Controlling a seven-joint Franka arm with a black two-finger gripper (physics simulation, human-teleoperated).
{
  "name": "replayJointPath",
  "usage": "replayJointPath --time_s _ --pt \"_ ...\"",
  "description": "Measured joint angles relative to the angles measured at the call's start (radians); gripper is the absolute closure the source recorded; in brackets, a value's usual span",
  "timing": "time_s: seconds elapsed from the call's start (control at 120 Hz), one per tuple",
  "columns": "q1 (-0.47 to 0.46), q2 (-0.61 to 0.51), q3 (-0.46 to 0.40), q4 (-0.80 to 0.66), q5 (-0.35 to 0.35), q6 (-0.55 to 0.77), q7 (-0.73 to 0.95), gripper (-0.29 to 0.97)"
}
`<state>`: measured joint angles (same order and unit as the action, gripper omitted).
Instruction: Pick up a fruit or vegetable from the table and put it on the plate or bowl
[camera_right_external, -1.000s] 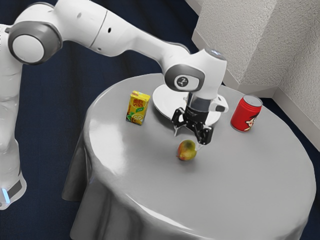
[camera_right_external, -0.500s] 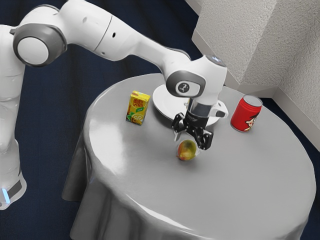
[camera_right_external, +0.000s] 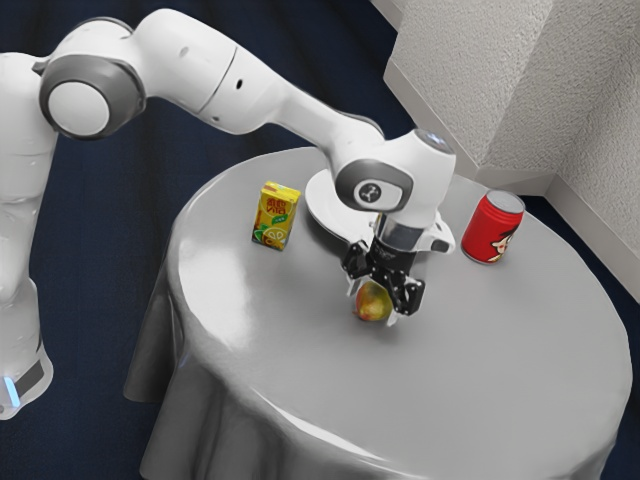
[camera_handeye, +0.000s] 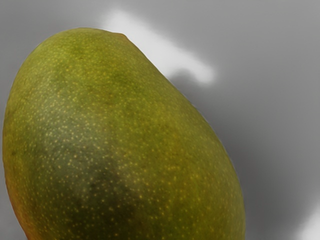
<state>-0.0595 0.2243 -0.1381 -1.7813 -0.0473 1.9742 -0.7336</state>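
Note:
A green and red mango (camera_right_external: 370, 309) lies on the grey round table (camera_right_external: 420, 400), in front of a white plate (camera_right_external: 323, 202). My black gripper (camera_right_external: 377, 299) has come down over the mango, with one finger on each side of it. The fingers stand open around the fruit and I cannot see them pressing it. Directly under the hand, in the wrist view, the mango's speckled green skin (camera_handeye: 120, 150) shows against the grey cloth. My hand hides part of the plate.
A yellow juice carton (camera_right_external: 275, 214) stands to the exterior view's left of the plate. A red can (camera_right_external: 492, 227) stands to the plate's right. A white textured wall rises behind the table. The table's near half is bare cloth.
My hand has dropped from above and behind the mango down onto it, so its fingers now straddle the fruit. The mango, carton and can have not moved.

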Motion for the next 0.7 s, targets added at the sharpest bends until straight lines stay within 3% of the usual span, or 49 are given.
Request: replayJointPath --time_s 0.7 --pt "0.001 0.036 0.0 0.011 0.005 0.004 -0.002 0.0"
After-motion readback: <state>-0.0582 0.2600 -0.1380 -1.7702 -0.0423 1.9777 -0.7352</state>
